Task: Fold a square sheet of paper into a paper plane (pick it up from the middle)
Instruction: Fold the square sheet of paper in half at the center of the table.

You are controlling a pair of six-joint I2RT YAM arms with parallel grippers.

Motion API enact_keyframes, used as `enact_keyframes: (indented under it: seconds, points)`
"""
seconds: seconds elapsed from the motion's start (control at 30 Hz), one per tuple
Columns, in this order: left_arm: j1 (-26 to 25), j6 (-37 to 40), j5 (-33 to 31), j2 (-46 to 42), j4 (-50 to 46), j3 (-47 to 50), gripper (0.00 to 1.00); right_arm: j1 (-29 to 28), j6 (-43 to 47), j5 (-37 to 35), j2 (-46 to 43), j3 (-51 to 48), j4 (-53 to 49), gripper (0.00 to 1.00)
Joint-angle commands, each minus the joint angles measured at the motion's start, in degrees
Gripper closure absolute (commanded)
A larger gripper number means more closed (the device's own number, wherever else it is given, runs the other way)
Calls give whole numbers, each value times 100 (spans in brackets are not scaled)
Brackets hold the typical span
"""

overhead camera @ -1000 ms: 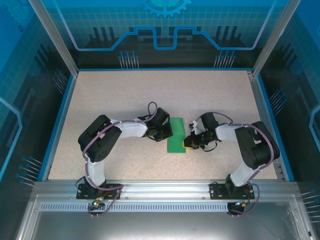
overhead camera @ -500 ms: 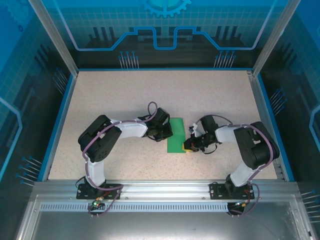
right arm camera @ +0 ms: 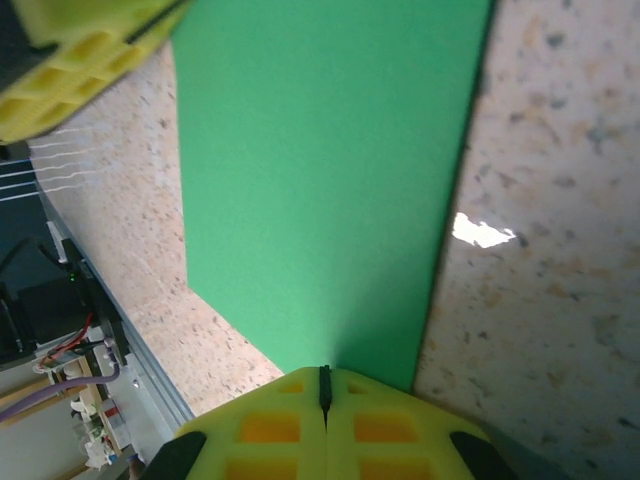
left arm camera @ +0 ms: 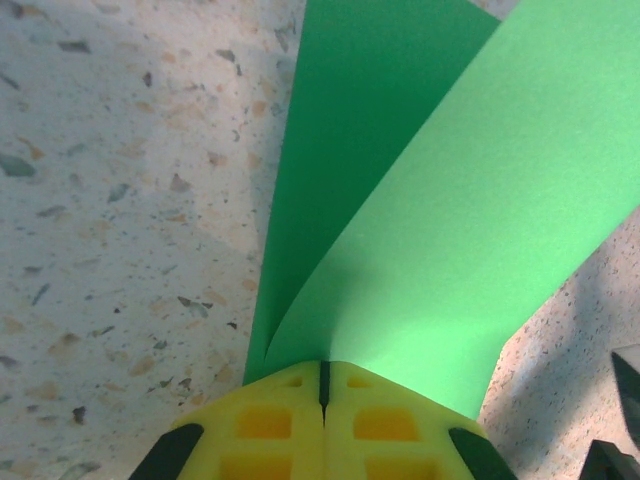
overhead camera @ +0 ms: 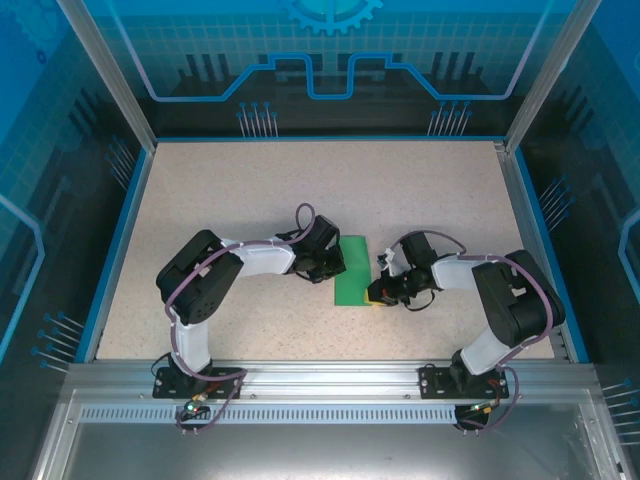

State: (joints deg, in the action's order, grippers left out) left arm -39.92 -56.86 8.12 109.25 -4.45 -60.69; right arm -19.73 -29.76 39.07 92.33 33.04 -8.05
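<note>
The task is at an early stage: the square sheet of paper (overhead camera: 351, 272) lies mid-tabletop (overhead camera: 250, 190) between the arms, doubled over into a narrow bright green strip. Its upper layer bows up in a loose curve in the left wrist view, so this first fold looks uncreased, and nose and wings remain. The left gripper (left arm camera: 323, 370) is clenched on the open edges. The right gripper (right arm camera: 323, 378) is clenched at the opposite edge; I cannot tell if it nips the paper

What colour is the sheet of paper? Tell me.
The sheet of paper is plain bright green, best seen from the right wrist.
</note>
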Motion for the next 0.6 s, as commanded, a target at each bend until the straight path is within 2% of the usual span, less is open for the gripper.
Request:
enact_keyframes:
  seconds: [0.0,0.27,0.43,0.57]
  points:
    - [-81,110,-135,254,-769,57,100,-165,-31,-177,178,-142,-102,100]
    - [-85,134,-161,237,-816,39,100,-127,-137,-367,-192,103,-341,100]
    - [-84,143,-169,231,-821,57,100,346,-104,-13,-458,561,-303,100]
    - [-82,145,-162,271,-795,58,100,571,97,61,-150,1059,-383,100]
